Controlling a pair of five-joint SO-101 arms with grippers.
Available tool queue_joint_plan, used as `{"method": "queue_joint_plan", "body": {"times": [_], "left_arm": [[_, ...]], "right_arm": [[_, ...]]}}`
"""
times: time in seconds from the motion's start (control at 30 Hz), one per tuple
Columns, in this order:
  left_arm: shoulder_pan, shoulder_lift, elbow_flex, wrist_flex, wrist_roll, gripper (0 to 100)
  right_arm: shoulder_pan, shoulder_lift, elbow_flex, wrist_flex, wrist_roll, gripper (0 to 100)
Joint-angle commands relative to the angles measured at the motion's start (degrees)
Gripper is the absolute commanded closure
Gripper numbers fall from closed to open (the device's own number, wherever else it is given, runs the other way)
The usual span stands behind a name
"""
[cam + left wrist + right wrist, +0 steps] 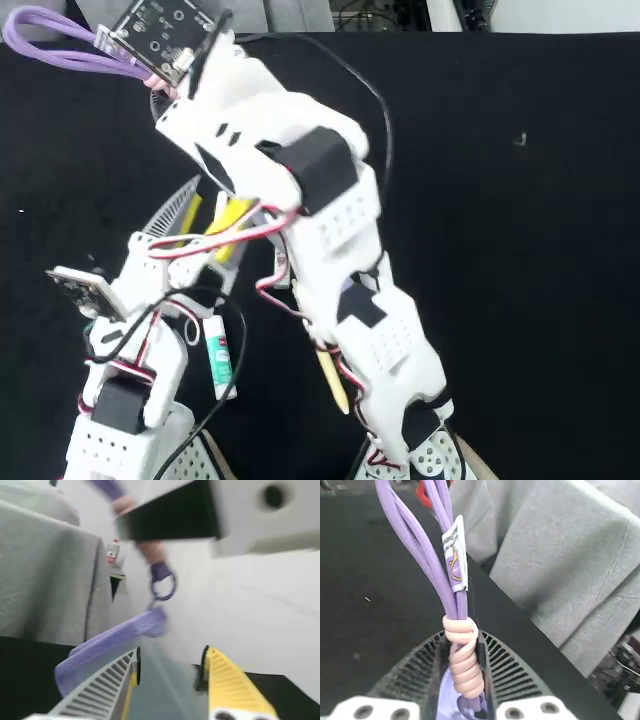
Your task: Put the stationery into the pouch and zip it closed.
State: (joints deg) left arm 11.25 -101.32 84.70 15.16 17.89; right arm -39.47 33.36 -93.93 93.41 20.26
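1. the right gripper (461, 641) is clamping tight on a pink coil (463, 665) that is binding a looped purple cord (427, 555). it is holding the bundle out over the far left of the black table (520, 250).
2. the left gripper (171, 656) is standing wide, its grey and yellow fingers apart. it is gripping nothing i can be sure of and is pointing towards the cord.
3. a white-and-green stick (218, 362) and a pale pencil (335, 385) are lying on the table near the arm bases, partly under the arms, so the packing is looking unfinished. the cord is belonging to the pouch.
4. judging by this, the step in hand is presenting the cord item. the next move is calling for the left fingers to be closing on the purple pouch hanging below without knocking it out of the right grip.
5. a white tag (456, 555) is wrapping the cord and carrying purple print too small to read. the stick's label is showing green, its wording unreadable.
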Motion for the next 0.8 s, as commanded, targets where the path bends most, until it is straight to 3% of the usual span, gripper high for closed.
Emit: {"method": "queue_joint_plan", "body": {"times": [0.0, 0.3, 0.67, 0.77], "left_arm": [[-1.8, 6.33, -0.92, -2.9, 0.44, 79], [-2.24, 14.51, -2.07, -5.01, 0.35, 79], [-18.51, 14.68, -4.18, -4.75, 0.7, 80], [-19.91, 14.68, -3.38, -4.75, 0.7, 80]], "right_arm": [[-1.85, -7.69, -1.71, 2.37, -5.8, 98.8], [-2.29, -9.89, -1.71, 4.57, -7.03, 98.8], [-1.93, -8.04, -1.8, 4.22, -7.03, 98.8], [-1.93, -6.9, -1.71, 3.52, -6.95, 98.8]]}}
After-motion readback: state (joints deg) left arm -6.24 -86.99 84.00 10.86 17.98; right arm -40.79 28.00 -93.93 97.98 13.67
